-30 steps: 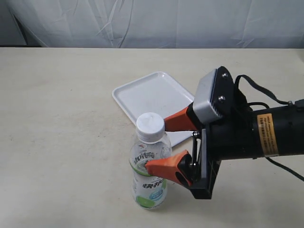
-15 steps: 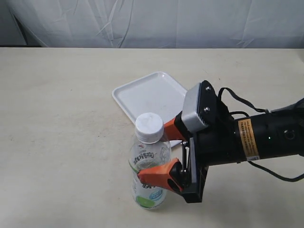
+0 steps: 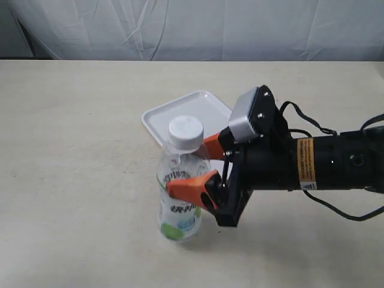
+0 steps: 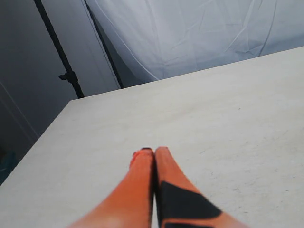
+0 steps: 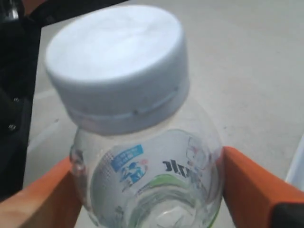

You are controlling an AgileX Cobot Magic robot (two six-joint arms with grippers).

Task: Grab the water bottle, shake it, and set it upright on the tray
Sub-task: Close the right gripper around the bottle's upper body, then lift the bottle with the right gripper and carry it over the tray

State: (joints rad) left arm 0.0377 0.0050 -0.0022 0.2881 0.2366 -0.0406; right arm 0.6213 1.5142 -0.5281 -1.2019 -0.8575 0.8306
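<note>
The water bottle [image 3: 178,198], clear with a white cap [image 3: 185,132] and a white-and-green label, leans slightly at the table's front middle. Its base looks raised just off the surface. My right gripper [image 3: 189,165] is shut on its upper body, with one orange finger [image 3: 191,187] in front and the other behind. The right wrist view looks down on the bottle [image 5: 147,161] pressed between both fingers [image 5: 251,185]. The white tray [image 3: 180,117] lies flat just behind the bottle. My left gripper [image 4: 150,152] is shut on nothing, well up over bare table, and does not show in the exterior view.
The right arm's black body [image 3: 312,165] stretches in from the right and covers the tray's near right corner. A white curtain [image 3: 192,27] hangs along the table's far edge. A dark stand pole [image 4: 59,52] rises beyond the table corner in the left wrist view.
My right gripper's fingers have shut on the bottle. Gripper and bottle have shifted left and up toward the tray, and the bottle now leans a little.
</note>
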